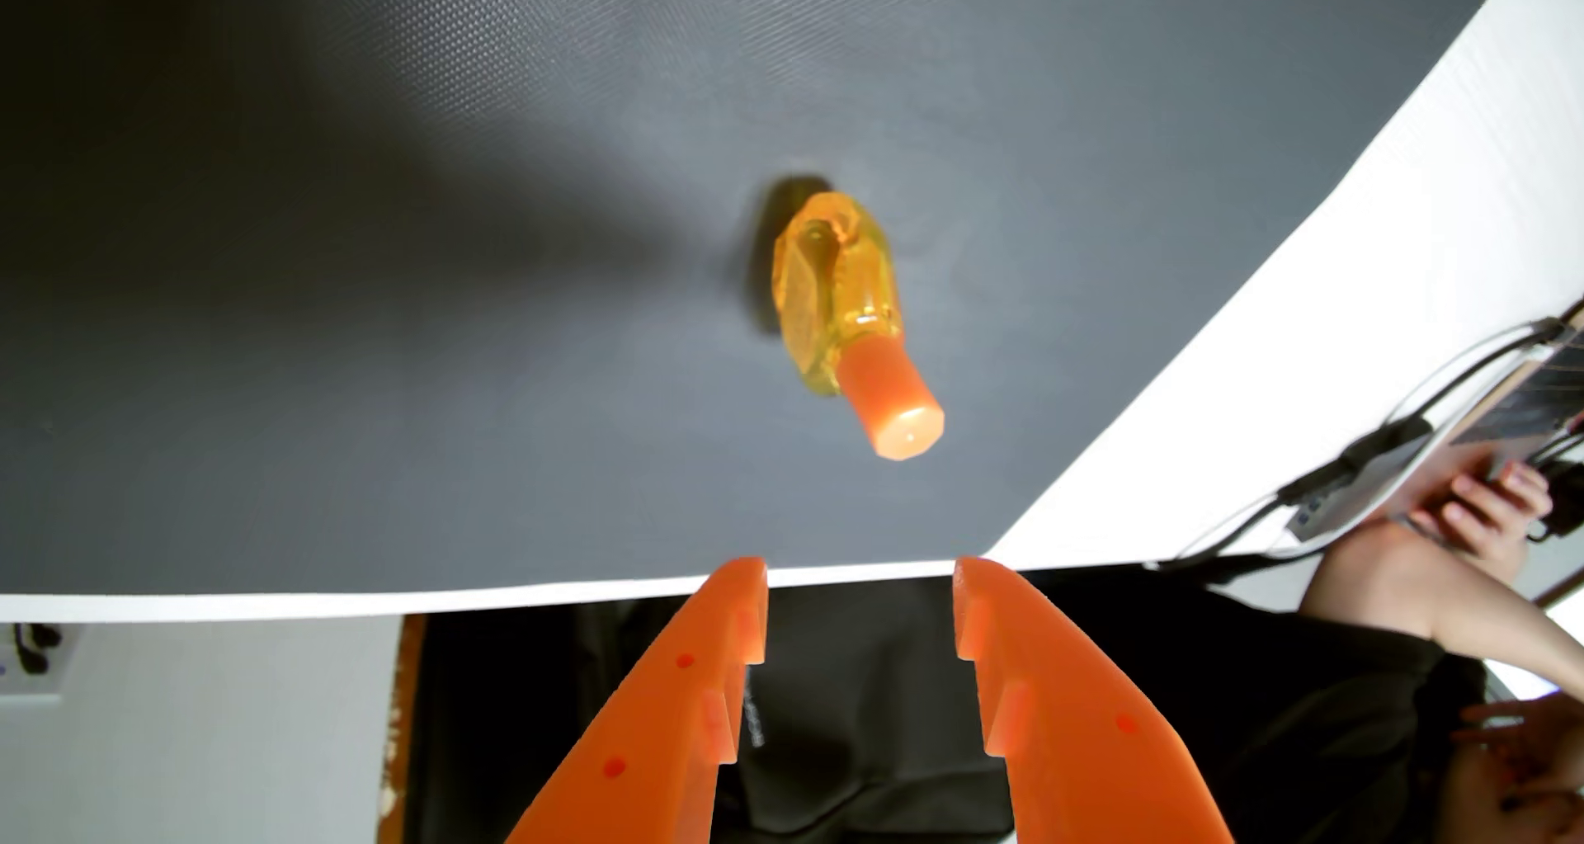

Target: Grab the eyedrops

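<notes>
— Two orange plastic fingers (669,707) are what I get at the bottom of my wrist view, rising from the lower edge, and the gripper (860,571) is spread apart with nothing between the tips.

— Where is the bottle?

— I see the small translucent yellow-orange eyedrop bottle with an opaque orange cap (844,313) standing on the dark grey textured mat (343,338), a little right of centre in the wrist view. Its cap points toward my camera and leans down and to the right in the picture. It is well apart from the fingertips, higher up in the frame, and nothing touches it.

— What lies around the mat?

— I can make out a white surface (1414,167) bordering the mat on the right, and a thin white edge runs along the mat's near side just above the fingertips. The fingertips sit over that edge. Below it I see something black, possibly cloth (857,707), though I cannot tell what it is.

— Anything else in the picture?

— I see a person's hand (1483,501) at the right edge resting by some dark cables (1371,441), with a bare forearm (1423,595) below it. A second hand (1526,767) shows in the lower right corner, partly cut off, so I cannot say what it is doing
</notes>
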Motion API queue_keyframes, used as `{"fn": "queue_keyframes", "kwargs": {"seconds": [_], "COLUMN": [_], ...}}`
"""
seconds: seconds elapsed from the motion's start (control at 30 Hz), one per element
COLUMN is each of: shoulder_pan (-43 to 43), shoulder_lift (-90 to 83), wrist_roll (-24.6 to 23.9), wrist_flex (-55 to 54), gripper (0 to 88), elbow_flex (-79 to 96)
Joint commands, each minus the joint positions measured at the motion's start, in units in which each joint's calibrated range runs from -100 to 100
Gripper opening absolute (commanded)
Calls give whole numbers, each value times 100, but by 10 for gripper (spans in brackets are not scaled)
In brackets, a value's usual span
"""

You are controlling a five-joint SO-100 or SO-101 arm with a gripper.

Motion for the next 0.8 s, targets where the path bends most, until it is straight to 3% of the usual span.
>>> {"fn": "queue_keyframes", "kwargs": {"seconds": [0.0,0.13,0.37,0.77], "shoulder_pan": [38,121,129,88], "shoulder_lift": [387,922,1779,2637], "wrist_roll": [38,100,210,59], "wrist_flex": [-19,-2,258,267], "gripper": [126,129,239,239], "elbow_flex": [-505,-847,-1640,-1838]}}
